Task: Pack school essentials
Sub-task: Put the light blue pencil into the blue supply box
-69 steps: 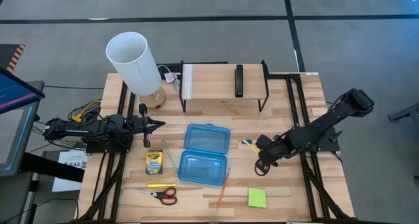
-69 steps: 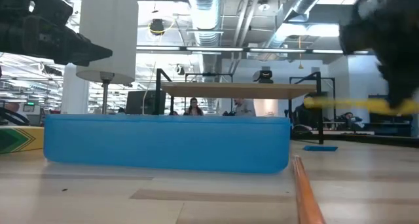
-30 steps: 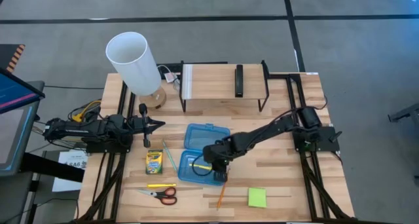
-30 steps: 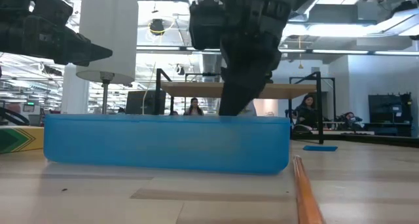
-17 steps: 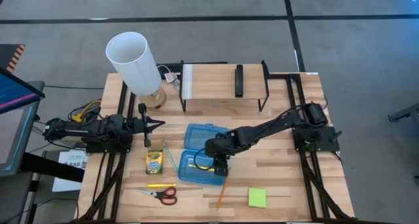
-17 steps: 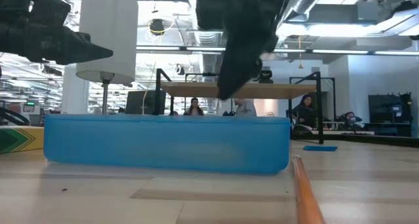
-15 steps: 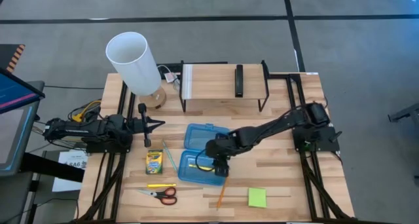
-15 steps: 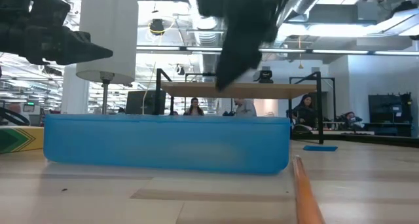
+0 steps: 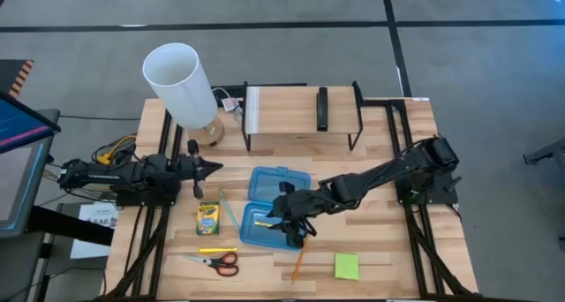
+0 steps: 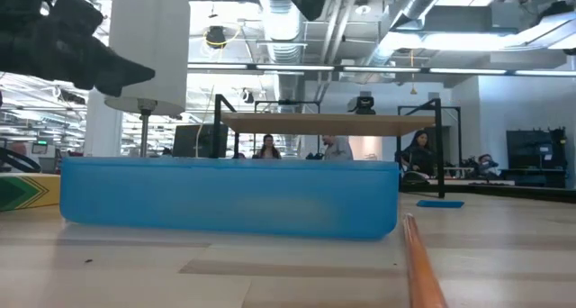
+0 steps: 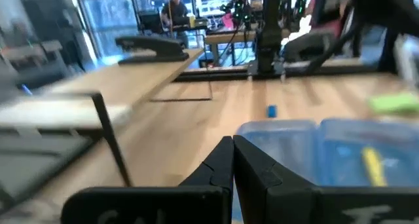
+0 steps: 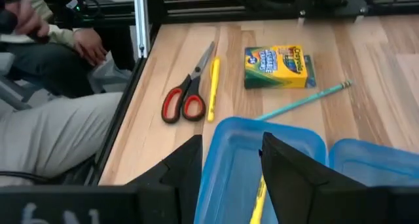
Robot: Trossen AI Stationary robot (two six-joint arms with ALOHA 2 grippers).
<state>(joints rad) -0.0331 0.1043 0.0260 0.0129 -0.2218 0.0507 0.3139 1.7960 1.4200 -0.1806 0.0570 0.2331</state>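
Worktop point(image 9: 380, 143): wooden, carrying the loose school things and an open blue case.
Case point(image 9: 276, 208): lies open at the middle of the worktop, lid half toward 12 o'clock, tray half toward 6 o'clock; one yellow pencil point(image 9: 263, 222) already lies inside the tray.
Crayon box point(image 9: 207, 218): at 9 o'clock from the case, just beside a green pencil point(image 9: 228, 210) that runs roughly 12 to 6.
Scissors point(image 9: 219, 263): at 7 o'clock from the case, long axis 3 to 9, red handles toward 3; a yellow marker point(image 9: 217, 249) lies parallel just above them.
Sticky-note pad point(image 9: 346, 267): at 5 o'clock from the case, well apart from it.
Orange pencil point(image 9: 299, 258): leans 1 to 7, its upper end just beside the tray's 5 o'clock corner.
Blue eraser point(image 11: 271, 111): a small piece beyond the case in the left wrist view; not made out from above.
Right end effector point(image 9: 284, 224): over the tray's right part, fingers spread and holding nothing.
Left end effector point(image 9: 210, 168): waits at 10 o'clock from the case, fingers pressed together.
Deciding relation: the orange pencil lies at 5 o'clock from the right end effector and nearest to it, so the right arm looks better placed; its fingers would need to close across the pencil's 1-to-7 axis.
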